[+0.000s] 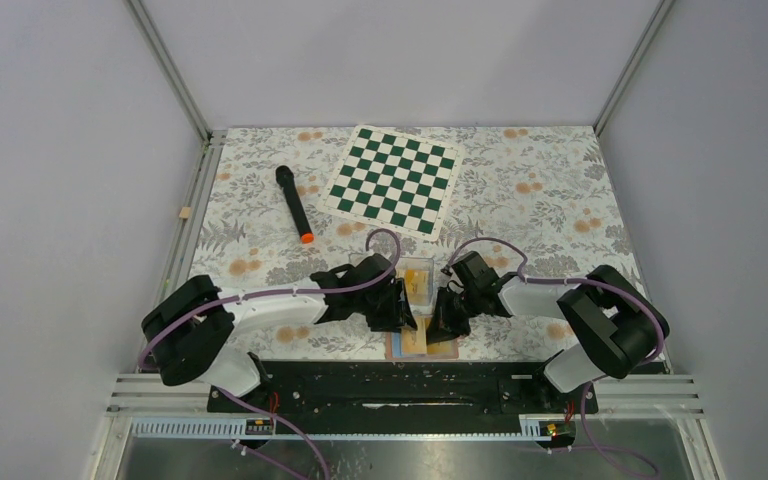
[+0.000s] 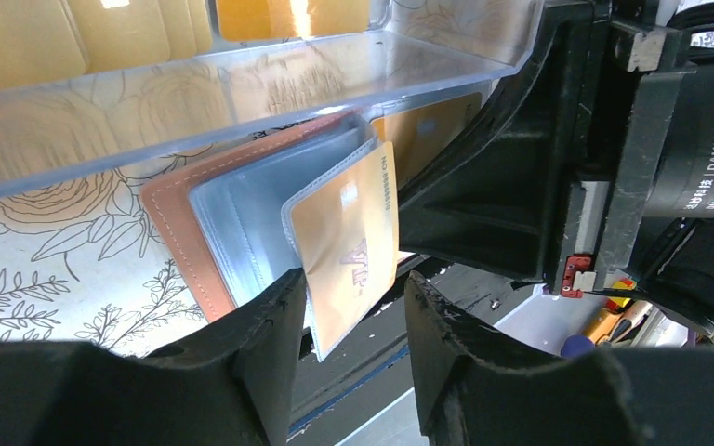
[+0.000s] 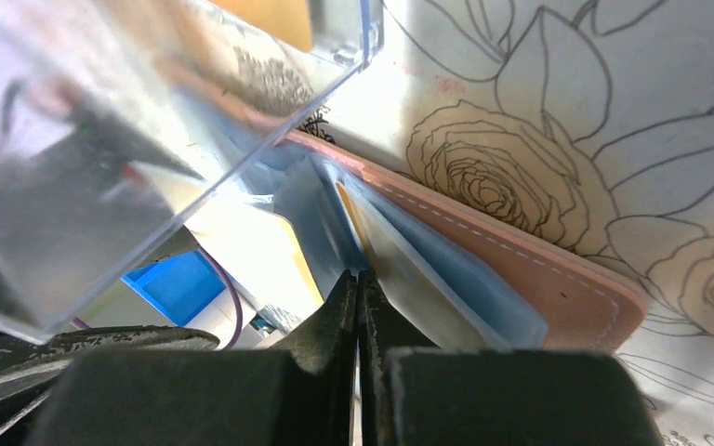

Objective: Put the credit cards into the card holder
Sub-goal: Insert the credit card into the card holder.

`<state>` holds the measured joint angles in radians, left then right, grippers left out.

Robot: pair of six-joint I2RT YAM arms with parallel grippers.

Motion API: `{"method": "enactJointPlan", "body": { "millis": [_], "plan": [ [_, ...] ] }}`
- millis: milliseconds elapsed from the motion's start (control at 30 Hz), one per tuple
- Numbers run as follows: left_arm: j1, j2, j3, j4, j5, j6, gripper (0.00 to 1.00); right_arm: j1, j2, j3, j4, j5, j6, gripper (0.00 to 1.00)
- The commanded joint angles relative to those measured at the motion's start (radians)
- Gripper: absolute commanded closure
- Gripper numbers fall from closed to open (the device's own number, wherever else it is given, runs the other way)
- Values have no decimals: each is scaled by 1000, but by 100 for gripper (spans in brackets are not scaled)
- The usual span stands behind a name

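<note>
The tan card holder (image 1: 446, 350) lies open at the table's near edge, its tan cover (image 2: 172, 232) and pale blue pockets (image 2: 242, 214) just in front of a clear plastic box (image 1: 418, 278). My left gripper (image 2: 353, 283) is open, with a yellow-orange credit card (image 2: 349, 246) in a clear pocket hanging between its fingers, against the left one. My right gripper (image 3: 361, 277) is shut at the pockets of the holder (image 3: 521, 269). A thin yellow card edge (image 3: 349, 218) runs out from its tips into a pocket. In the top view both grippers (image 1: 400, 312) (image 1: 440, 318) flank the holder.
The clear box (image 2: 242, 84) holds more yellow cards (image 2: 279, 17) and stands just behind the holder. A green-white chessboard (image 1: 395, 180) lies at the back, with a black stick with an orange tip (image 1: 294, 204) to its left. The table's front edge and black rail are just below the holder.
</note>
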<state>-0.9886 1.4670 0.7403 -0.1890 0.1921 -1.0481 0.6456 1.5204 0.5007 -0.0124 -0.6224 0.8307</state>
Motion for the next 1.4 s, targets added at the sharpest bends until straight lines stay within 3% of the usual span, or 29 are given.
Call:
{"method": "enactJointPlan", "body": {
  "millis": [0, 533, 700, 1033, 1367],
  "plan": [
    [-21, -29, 41, 41, 25, -20, 57, 14, -13, 10, -45, 31, -26, 100],
    [-67, 19, 65, 297, 138, -29, 55, 16, -24, 45, -108, 39, -48, 100],
    [-72, 74, 67, 301, 163, -35, 55, 17, -40, 57, -136, 41, -56, 100],
    [-73, 120, 58, 364, 181, -40, 55, 16, -215, 144, -382, 122, -80, 100],
    [-82, 252, 143, 420, 212, -42, 54, -55, -321, 172, -641, 338, -140, 100]
  ]
}}
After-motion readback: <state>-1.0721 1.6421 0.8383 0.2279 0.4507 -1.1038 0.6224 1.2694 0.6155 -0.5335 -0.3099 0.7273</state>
